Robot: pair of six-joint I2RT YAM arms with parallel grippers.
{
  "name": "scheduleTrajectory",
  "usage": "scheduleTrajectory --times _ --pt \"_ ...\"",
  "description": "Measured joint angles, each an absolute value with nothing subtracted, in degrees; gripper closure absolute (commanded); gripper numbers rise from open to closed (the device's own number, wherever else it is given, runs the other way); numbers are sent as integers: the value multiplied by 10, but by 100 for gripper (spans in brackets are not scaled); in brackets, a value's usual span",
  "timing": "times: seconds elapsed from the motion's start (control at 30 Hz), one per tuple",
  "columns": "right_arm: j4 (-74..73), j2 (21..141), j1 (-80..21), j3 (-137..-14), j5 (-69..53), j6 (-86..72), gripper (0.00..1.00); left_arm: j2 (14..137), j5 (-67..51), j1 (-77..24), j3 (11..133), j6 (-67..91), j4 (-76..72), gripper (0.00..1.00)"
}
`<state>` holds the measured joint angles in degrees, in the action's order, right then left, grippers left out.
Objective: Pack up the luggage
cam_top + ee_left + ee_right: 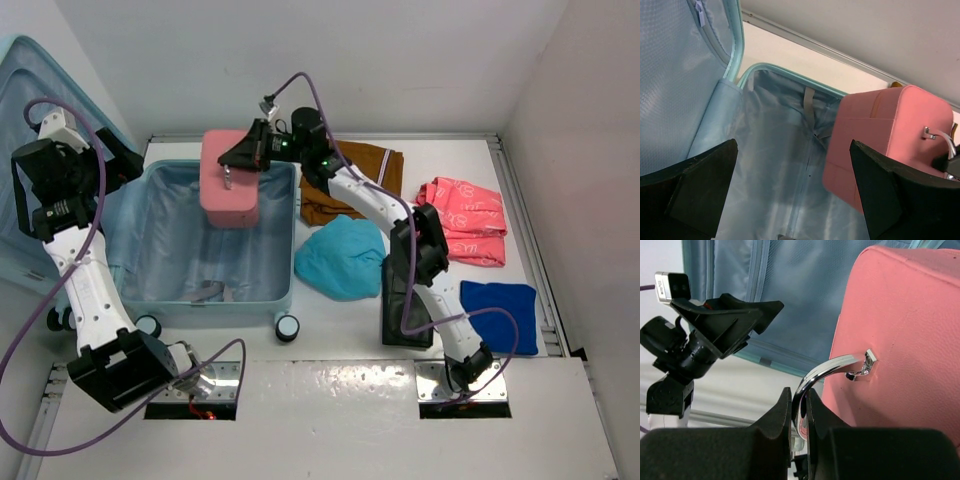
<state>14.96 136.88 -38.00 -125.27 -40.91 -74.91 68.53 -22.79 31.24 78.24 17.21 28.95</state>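
Right gripper (799,402) outstretched, pinching case handle (832,364)

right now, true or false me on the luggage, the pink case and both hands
1. The right hand is shut on the pink case's metal handle. True.
2. The left hand grips the luggage lid. False: its jaws stand wide open and hold nothing.
3. The luggage lies open, and the pink case is at its far right corner. True.
4. The teal garment is packed inside the luggage. False: it lies on the table, just right of the luggage.
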Motion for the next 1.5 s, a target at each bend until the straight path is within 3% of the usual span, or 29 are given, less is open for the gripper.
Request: scheduleTrajectory --times 0.43,0.87,0.97,1.07,1.17,1.23,1.27,1.3,1.4,1.5 --pt "188 1362 -352 -1096 -387 -795 100 685 -270 321 753 173 275 0" --pt "239 1342 -308 -1022 -426 -815 100 685 -298 322 727 170 262 0" --pt "232 1340 -297 -1018 -435 -812 81 685 -302 319 719 168 261 0" --pt "218 1338 -289 -1018 -438 -796 81 685 -302 310 715 166 260 0" --pt "180 1333 -288 -1029 -437 -767 95 686 -297 291 714 159 260 0" --pt "136 1331 -292 -1043 -427 -740 93 686 -290 276 714 150 260 0" --pt "106 1330 -295 -1053 -420 -724 75 686 -284 267 714 145 260 0" --pt "86 1328 -298 -1061 -414 -712 62 686 -279 258 712 140 259 0" --pt "33 1327 -309 -1079 -382 -668 30 684 -269 233 703 124 257 0" --pt "7 1313 -314 -1092 -373 -639 19 682 -264 213 697 110 257 0"
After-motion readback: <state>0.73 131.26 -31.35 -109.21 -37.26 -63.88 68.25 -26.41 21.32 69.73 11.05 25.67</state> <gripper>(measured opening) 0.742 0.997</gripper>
